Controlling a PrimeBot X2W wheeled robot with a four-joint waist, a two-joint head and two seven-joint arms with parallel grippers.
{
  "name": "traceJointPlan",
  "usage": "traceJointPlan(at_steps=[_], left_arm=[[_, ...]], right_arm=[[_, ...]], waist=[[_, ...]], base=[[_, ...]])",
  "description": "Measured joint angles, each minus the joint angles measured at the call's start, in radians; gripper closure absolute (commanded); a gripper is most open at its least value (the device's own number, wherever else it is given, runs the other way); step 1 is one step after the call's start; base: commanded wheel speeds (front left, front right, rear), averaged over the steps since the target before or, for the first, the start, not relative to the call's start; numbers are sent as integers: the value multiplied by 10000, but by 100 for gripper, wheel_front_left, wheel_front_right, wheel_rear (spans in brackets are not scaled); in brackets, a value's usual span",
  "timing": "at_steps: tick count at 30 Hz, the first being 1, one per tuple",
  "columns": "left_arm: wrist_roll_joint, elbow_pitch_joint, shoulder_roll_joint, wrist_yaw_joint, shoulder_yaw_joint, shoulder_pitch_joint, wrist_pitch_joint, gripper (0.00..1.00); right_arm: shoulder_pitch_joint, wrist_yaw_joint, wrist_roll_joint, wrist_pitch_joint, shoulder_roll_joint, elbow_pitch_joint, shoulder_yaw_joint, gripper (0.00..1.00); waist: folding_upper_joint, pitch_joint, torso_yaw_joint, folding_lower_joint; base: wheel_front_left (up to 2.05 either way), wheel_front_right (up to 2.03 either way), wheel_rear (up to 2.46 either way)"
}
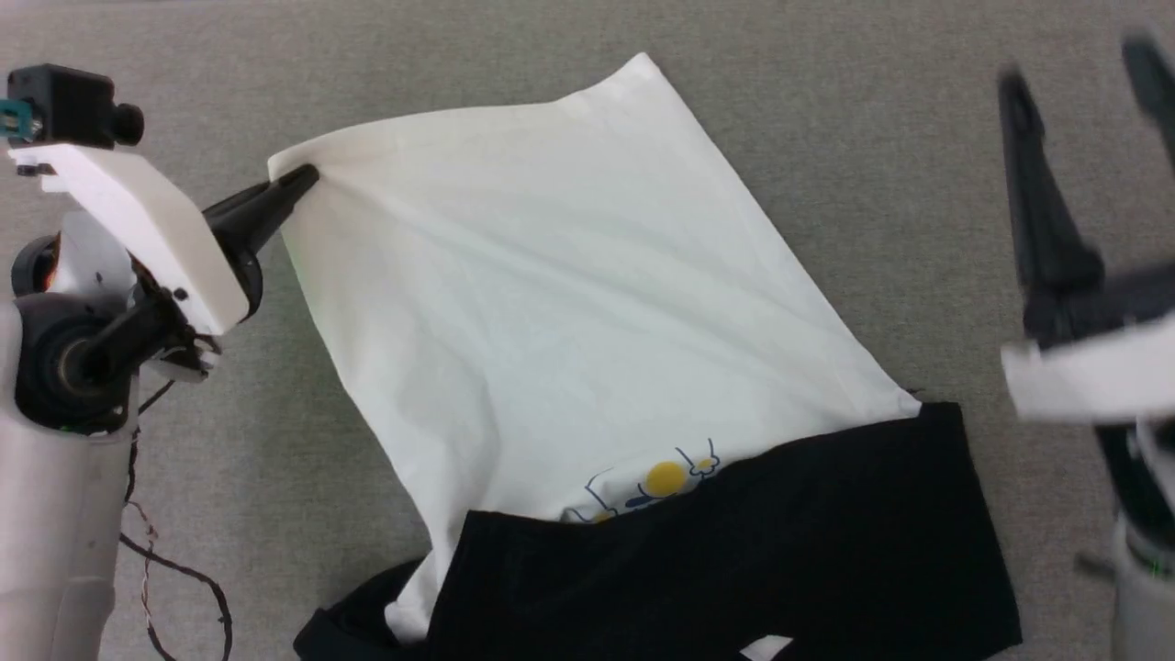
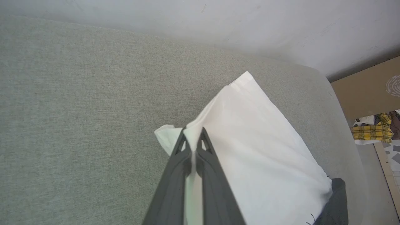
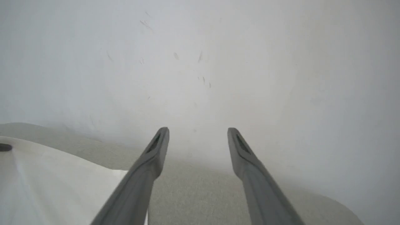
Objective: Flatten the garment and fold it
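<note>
The T-shirt (image 1: 569,303) lies across the middle of the grey fabric-covered surface (image 1: 872,138). Its white part reaches toward the far edge. Its black part (image 1: 734,560) is bunched along the near edge, lapping over the yellow-and-blue graphic (image 1: 665,479). The left gripper (image 1: 307,176) is clamped on a white corner at the shirt's left side, with the cloth pinched between the fingers close to their tips. The right gripper (image 1: 1074,64) hangs well apart on the right, jaws wide and holding nothing.

The likeliest trouble is that shallow pinch, since a firm tug could slide the thin cloth out of the tips. With only one corner held, a pull would probably drag the whole shirt leftward rather than stretch it. That could crumple the black part further or carry it over the near edge. The overlapped black fold would then likely stay trapped.
</note>
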Motion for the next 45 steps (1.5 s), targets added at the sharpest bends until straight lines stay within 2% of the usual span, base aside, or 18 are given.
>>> traceJointPlan(at_steps=[4, 8, 12, 16, 23, 33, 34, 35, 36, 37, 42, 45], left_arm=[[94, 10, -190, -90, -161, -165, -196, 100], [153, 94, -516, -180, -422, -560, -349, 100], [155, 274, -819, -270, -648, -944, -529, 100], [153, 470, -1087, -341, -842, -1263, -692, 100], [127, 600, -1388, -430, -1208, -1489, -876, 100], [-17, 596, -1710, -447, -1643, -1663, -1035, 100], [-61, 612, -1718, -489, -1659, -1668, -1039, 100], [-92, 623, -1720, -512, -1678, -1669, -1051, 100], [-128, 648, -1722, -514, -1691, -1669, -1081, 100], [-144, 675, -1724, -514, -1699, -1669, -1126, 100], [-142, 779, -1664, -514, -1601, -1669, -1480, 100], [19, 802, -1536, -516, -1448, -1689, -1962, 100]], right_arm=[[-2651, 2, 343, 1885, -711, 1078, 811, 0], [-4555, 0, 767, 3770, -844, 3064, 1141, 0], [-5577, -2, 932, 4807, -823, 4815, 1440, 0], [-6125, 0, 930, 5198, -790, 5994, 1942, 0], [-6530, 0, 913, 5417, -690, 7334, 2725, 0], [-6819, 0, 566, 5129, -583, 8324, 2640, 0], [-6843, 0, 545, 5087, -556, 8378, 2575, 8], [-6868, -2, 520, 5078, -531, 8414, 2522, 61], [-6896, -2, 476, 5076, -506, 8439, 2476, 88], [-6923, 0, 439, 5053, -462, 8468, 2380, 100], [-6959, 8, 199, 4627, -251, 8541, 2061, 100], [-6964, 4, 203, 4234, -353, 8500, 1837, 100]], waist=[[0, 109, 179, -1], [0, 445, 412, 1], [0, 860, 704, 2], [0, 1250, 1031, 3], [0, 1774, 1613, 3], [0, 2291, 2345, 1], [0, 2329, 2397, 1], [0, 2364, 2447, 1], [0, 2393, 2490, 1], [-1, 2416, 2527, 1], [-1, 2430, 2495, 1], [0, 2302, 2377, 3]], base=[[0, 0, 0], [0, 0, 0], [0, 0, 0], [0, 0, 0], [0, 0, 0], [0, 0, 0], [0, 0, 0], [0, 0, 0], [0, 0, 0], [0, 0, 0], [0, 0, 0], [0, 0, 0]])
